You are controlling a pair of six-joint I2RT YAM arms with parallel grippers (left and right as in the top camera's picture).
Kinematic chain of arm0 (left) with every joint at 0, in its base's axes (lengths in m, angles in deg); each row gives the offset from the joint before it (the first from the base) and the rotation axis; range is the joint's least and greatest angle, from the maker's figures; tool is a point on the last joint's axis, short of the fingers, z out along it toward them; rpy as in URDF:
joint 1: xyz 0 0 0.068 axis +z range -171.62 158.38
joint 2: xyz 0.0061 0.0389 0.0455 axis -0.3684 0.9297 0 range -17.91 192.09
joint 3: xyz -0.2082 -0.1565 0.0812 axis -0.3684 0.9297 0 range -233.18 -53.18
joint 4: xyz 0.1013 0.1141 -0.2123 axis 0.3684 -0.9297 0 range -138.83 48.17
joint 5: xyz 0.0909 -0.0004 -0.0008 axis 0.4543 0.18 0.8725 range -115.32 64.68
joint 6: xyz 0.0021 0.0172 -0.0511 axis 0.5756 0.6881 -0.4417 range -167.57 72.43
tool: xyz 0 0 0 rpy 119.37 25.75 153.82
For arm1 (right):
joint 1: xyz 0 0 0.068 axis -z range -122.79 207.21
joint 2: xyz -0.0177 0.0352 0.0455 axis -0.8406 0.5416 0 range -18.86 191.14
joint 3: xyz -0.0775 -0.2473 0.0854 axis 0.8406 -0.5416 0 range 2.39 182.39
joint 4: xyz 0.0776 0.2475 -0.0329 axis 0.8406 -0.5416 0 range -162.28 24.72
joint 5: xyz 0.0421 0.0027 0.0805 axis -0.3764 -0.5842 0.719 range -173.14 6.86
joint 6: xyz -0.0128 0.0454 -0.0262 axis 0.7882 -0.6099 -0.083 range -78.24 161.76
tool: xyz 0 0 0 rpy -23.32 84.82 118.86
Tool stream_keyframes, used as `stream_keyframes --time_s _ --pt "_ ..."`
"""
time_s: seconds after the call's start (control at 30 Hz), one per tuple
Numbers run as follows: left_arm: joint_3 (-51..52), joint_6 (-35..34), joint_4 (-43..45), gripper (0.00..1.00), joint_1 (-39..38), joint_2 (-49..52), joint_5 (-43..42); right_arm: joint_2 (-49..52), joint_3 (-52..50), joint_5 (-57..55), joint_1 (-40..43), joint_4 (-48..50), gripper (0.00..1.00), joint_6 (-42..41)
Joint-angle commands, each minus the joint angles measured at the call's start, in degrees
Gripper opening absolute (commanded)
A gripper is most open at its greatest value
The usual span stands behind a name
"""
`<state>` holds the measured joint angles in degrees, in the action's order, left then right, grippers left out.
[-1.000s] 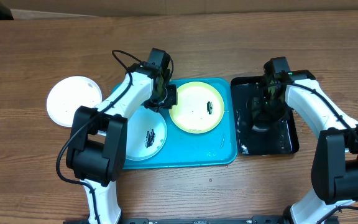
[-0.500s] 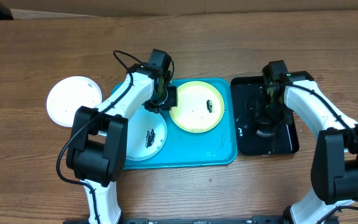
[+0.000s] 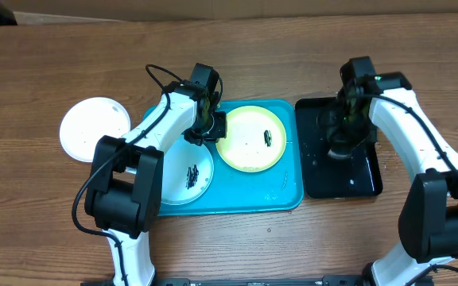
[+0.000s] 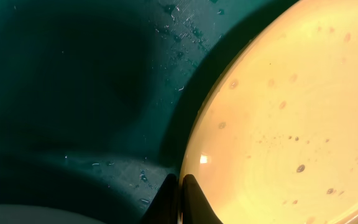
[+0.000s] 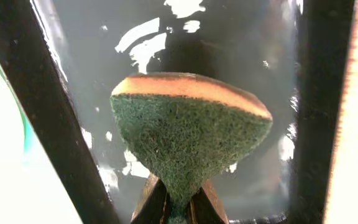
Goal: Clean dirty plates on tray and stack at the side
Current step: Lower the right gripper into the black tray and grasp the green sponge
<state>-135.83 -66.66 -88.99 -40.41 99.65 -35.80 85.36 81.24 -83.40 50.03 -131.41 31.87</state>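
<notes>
Bare worktop (image 3: 293, 48) runs behind tray (image 3: 253, 191); black tray (image 3: 366, 184) crowds its right edge, white plate (image 3: 94, 129) lies near its left.

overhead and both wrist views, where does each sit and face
Overhead: fixed above the table, looking straight down; both arms, turquoise tray, black tray.
Left wrist: on left arm, facing down at lime-green plate; left hand pinches its rim.
Right wrist: on right arm, facing down into black tray; right hand holds a sponge.
Shared: lime-green plate, overhead and left wrist.

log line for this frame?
left tool: shut on green plate rim | right tool: holds sponge over black tray | white plate: off blue tray
</notes>
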Motion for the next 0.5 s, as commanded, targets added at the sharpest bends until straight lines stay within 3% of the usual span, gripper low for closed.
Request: stream_keyframes --time_s 0.0,0.17,0.47 --pt "-0.13 1.55 -0.52 0.04 -0.37 0.02 0.37 -1.36 -4.15 1.27 -0.26 2.91 0.04 1.4" --pt "-0.13 1.62 -0.55 0.04 -0.33 0.02 0.37 -1.51 -5.6 1.27 -0.26 4.15 0.04 2.05" --pt "-0.13 2.82 -0.59 0.04 -0.33 0.02 0.37 -1.75 2.45 1.42 -0.26 -2.14 0.04 2.86"
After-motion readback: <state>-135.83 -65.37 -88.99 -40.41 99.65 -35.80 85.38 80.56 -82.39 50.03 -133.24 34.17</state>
